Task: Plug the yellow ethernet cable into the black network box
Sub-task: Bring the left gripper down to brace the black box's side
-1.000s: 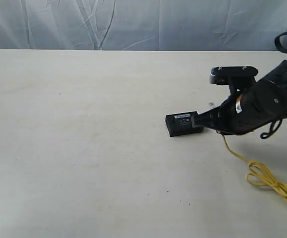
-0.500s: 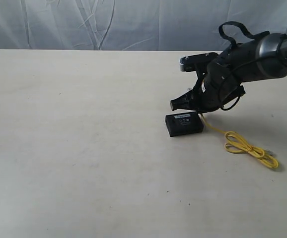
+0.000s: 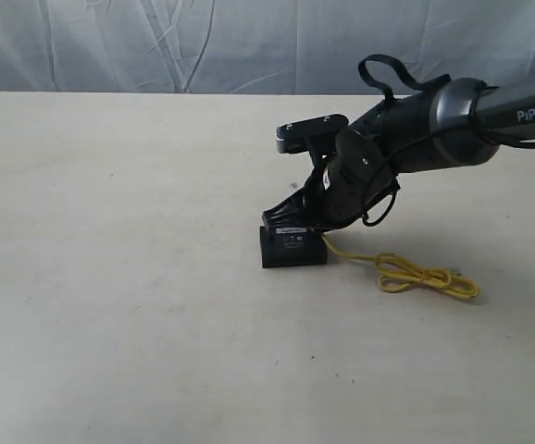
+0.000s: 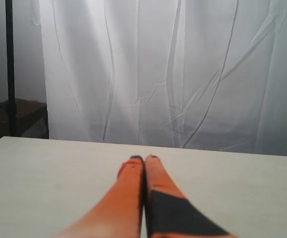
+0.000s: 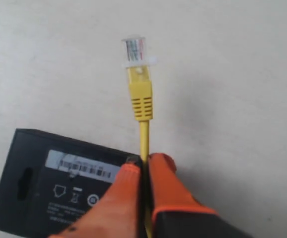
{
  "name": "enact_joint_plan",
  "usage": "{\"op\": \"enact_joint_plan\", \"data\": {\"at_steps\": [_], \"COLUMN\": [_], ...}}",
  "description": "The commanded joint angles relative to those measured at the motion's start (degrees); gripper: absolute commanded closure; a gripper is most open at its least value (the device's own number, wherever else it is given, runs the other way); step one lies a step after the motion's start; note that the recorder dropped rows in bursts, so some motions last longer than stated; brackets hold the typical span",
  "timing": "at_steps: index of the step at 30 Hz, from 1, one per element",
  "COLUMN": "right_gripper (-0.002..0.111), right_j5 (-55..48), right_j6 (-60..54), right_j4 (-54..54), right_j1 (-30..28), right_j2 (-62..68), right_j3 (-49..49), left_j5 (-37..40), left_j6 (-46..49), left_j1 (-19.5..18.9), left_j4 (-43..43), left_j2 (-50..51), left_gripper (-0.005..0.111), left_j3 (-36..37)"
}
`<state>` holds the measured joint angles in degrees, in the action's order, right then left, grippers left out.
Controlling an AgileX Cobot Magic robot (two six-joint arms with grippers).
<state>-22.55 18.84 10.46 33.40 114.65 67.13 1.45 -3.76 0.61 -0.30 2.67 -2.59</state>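
Right end effector (image 5: 143, 161): the two orange-padded fingers are clenched on the yellow ethernet cable (image 5: 144, 131), gripping the cord just behind the yellow boot. The clear plug (image 5: 134, 51) projects beyond the fingertips and hangs over bare desk (image 3: 110, 277); it is outside the box. The black network box (image 5: 44, 186) lies label-up just beside the fingers, one corner meeting the fingertip in the right wrist view; whether they touch cannot be told.

In the exterior view the right arm (image 3: 416, 129) reaches in from the right, with its fingers low over the far side of the box. The cable trails from there to the right and ends in a loose coil (image 3: 420, 276) lying flat on the desk, near the box.

Left end effector (image 4: 144, 159): fingers pressed together with nothing between them, held above the desk and facing the white curtain (image 4: 183, 74).

Clearance: the box sits near the middle of the desk, well apart from the far edge (image 3: 156, 92). Broad bare surface extends to the left of the box and toward the camera; the right side is taken up by the arm and the coil.
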Motion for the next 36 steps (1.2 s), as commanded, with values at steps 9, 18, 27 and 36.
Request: {"op": "enact_joint_plan", "data": {"at_steps": [9,18,27,36], "right_gripper": [0.109,0.109,0.109,0.109], "right_j5": [-5.5,-2.5,6.6,0.9], "right_j6": [-1.9,-6.2,-7.2,-11.7], "right_j4": [-0.5,-3.0,-6.3,-9.4], "right_j1": [-5.1,-7.6,1.3,5.2], "right_j2": [-9.4,-6.0,1.2,-4.9], "right_j3": [0.1,-2.1,-2.2,0.7], "left_j5": [17.0,24.7,34.5,36.3], "left_j6": [13.5,68.9,89.9,97.8], "left_j1": [2.8,6.3,6.3,6.3], "left_j4": [-6.4,-48.2,-65.3,-69.7], "left_j2": [29.0,65.8,93.6,96.6], "left_gripper": [0.107,0.107,0.107,0.107], "left_j3": [-21.1,-38.4,-49.2,-49.3]}}
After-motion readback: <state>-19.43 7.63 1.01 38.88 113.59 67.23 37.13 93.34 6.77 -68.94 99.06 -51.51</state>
